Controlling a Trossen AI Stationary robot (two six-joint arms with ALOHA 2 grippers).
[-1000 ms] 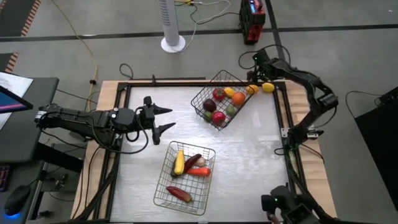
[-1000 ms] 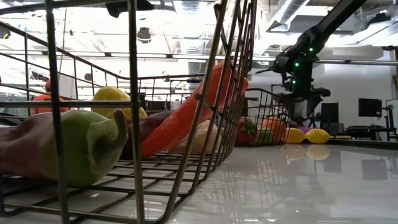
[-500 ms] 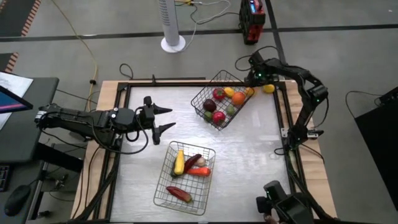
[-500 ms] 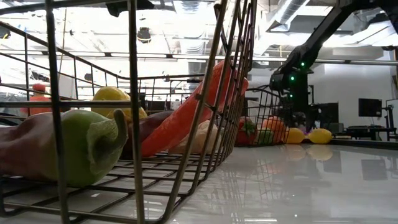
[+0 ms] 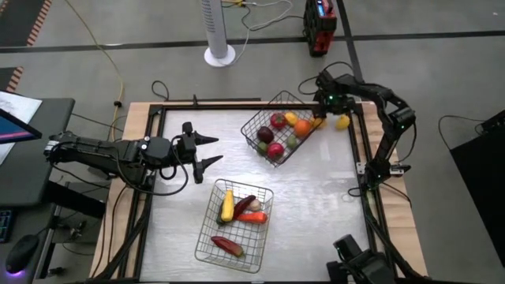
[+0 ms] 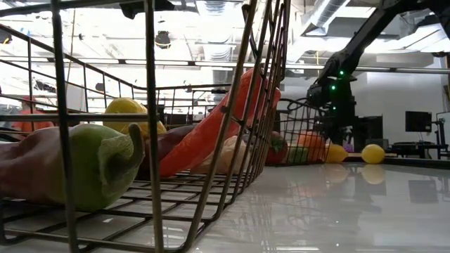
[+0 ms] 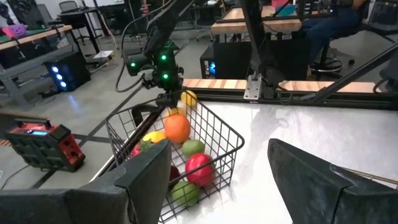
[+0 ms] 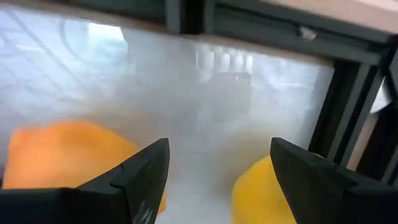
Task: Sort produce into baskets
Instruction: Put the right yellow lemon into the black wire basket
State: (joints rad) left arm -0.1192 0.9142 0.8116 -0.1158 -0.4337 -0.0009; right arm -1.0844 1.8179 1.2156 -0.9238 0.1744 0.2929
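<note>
Right gripper (image 5: 322,115) at table's far right corner, fingers spread wide, gripping nothing, beside far basket (image 5: 280,126) of round produce. Yellow fruit (image 5: 342,121) lies loose there. Left gripper (image 5: 207,151) open, idle near left edge.

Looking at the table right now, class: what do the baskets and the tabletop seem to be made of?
Baskets: probably metal wire, dark; thin open grid bars show. Tabletop: glossy pale laminate-like surface, since the low view mirrors the yellow fruit; exact material unclear.
</note>
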